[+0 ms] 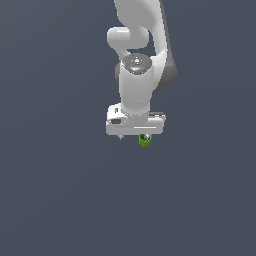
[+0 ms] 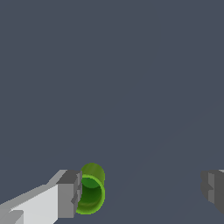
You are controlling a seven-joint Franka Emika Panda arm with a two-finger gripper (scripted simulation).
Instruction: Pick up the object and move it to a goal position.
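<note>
The object [image 2: 91,195] is a tiny bright green cup-like cylinder with a darker hollow inside. In the wrist view it lies right against one grey finger pad [image 2: 70,194], while the other pad [image 2: 213,189] is far from it. The gripper [image 2: 142,191] is open wide, with the cup between the jaws but off to one side. In the exterior view the white gripper [image 1: 133,135] hangs straight down from the arm, and the green cup [image 1: 145,140] shows just under the hand, toward that view's right. The fingers are mostly hidden there.
A plain dark grey-blue surface [image 1: 60,200] fills both views. The white arm [image 1: 137,75] rises above the gripper in the exterior view. No other objects or goal marker show.
</note>
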